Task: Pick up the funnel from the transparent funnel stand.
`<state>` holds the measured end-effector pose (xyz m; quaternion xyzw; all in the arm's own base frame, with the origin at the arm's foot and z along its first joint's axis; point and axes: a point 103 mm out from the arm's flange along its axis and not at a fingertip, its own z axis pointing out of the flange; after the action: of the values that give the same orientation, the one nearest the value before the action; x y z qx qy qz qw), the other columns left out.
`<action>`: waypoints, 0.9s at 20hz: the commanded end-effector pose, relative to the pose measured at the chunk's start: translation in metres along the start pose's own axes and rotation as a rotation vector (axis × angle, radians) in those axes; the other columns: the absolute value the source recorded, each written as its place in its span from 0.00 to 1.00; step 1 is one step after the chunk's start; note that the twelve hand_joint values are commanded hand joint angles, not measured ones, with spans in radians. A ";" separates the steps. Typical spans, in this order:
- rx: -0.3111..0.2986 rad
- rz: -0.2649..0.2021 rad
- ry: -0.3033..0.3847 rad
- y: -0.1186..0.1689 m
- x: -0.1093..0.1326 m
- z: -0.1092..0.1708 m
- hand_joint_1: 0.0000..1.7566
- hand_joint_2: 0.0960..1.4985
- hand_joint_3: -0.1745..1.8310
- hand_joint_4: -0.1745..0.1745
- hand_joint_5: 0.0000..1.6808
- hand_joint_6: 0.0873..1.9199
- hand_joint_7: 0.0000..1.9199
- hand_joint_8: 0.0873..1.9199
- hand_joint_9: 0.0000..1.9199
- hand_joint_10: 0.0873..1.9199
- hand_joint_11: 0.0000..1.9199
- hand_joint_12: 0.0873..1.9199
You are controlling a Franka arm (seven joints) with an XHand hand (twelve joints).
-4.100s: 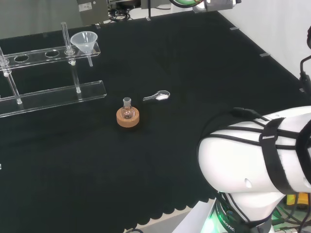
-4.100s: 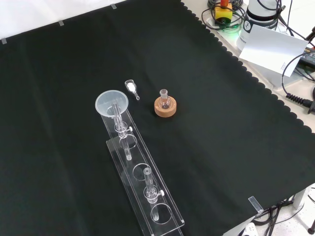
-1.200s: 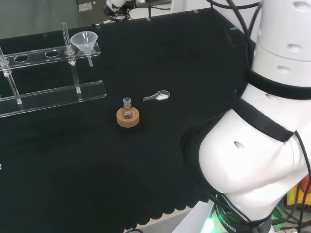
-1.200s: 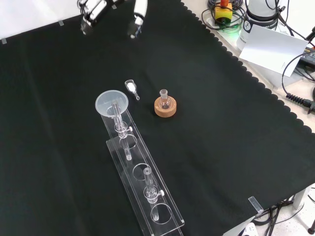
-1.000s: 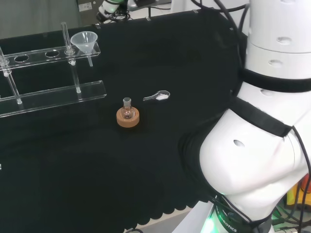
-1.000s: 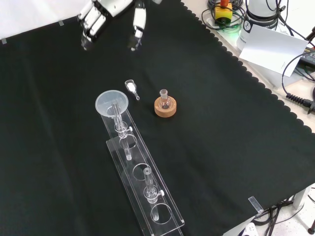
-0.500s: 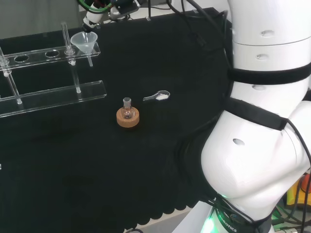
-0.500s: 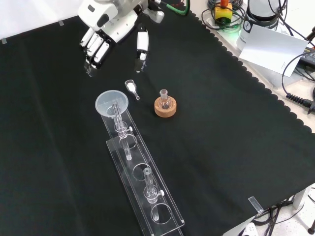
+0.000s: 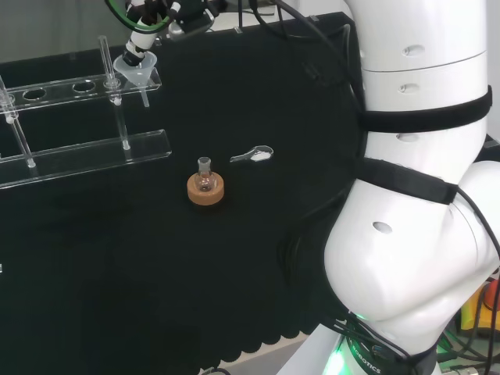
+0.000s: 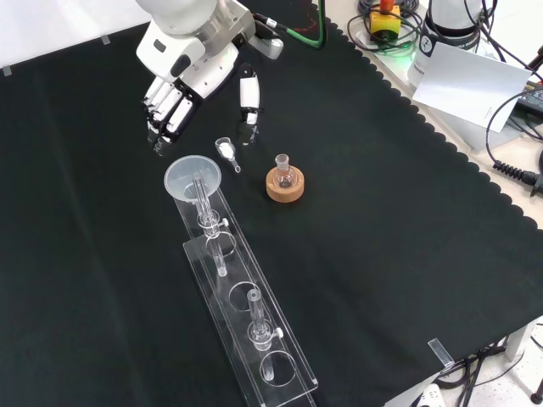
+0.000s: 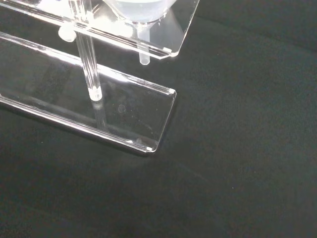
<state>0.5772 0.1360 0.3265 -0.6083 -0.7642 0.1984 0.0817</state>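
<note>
Robot hand: the robot hand (image 10: 188, 78) hangs over the black cloth just above the funnel's end of the stand in the front view; its fingers (image 10: 166, 114) are straight and spread, pointing down at the cloth, the thumb (image 10: 250, 103) set apart to the right. It has hold of nothing.
Robot hand, head view: a fingertip of the robot hand (image 9: 139, 41) sits right at the funnel's rim; contact cannot be told.
Funnel: the funnel (image 10: 193, 179) sits in the end hole of the upper shelf, mouth up, its stem passing down through the shelf. In the wrist view the funnel (image 11: 140, 11) shows from below, the stem poking under the clear plate.
Funnel stand: the transparent funnel stand (image 10: 242, 326) is a two-tier clear rack on thin posts, running from the funnel toward the lower edge of the front view; in the head view the stand (image 9: 86, 152) lies at the left.
Flask: a small round flask (image 10: 283, 172) stands upright in a cork ring (image 10: 285, 187), to the right of the funnel in the front view and apart from it.
Spoon: a small clear spoon (image 10: 226, 152) with white powder lies on the cloth between the thumb and the funnel.
Counter: the counter (image 10: 407, 254) is covered in black cloth.
</note>
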 end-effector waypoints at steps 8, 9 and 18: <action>0.008 -0.021 -0.022 0.024 0.015 0.014 0.29 0.48 0.20 0.43 0.06 0.00 0.00 0.23 0.04 0.39 0.09 0.72; 0.006 -0.022 -0.023 0.025 0.016 0.015 0.29 0.48 0.20 0.43 0.06 0.00 0.00 0.23 0.04 0.39 0.09 0.72; 0.048 -0.022 -0.041 0.039 0.024 0.022 0.29 0.47 0.19 0.42 0.04 0.00 0.00 0.13 0.05 0.40 0.09 0.72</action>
<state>0.5954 0.1571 0.2961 -0.5957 -0.7701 0.2140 0.0794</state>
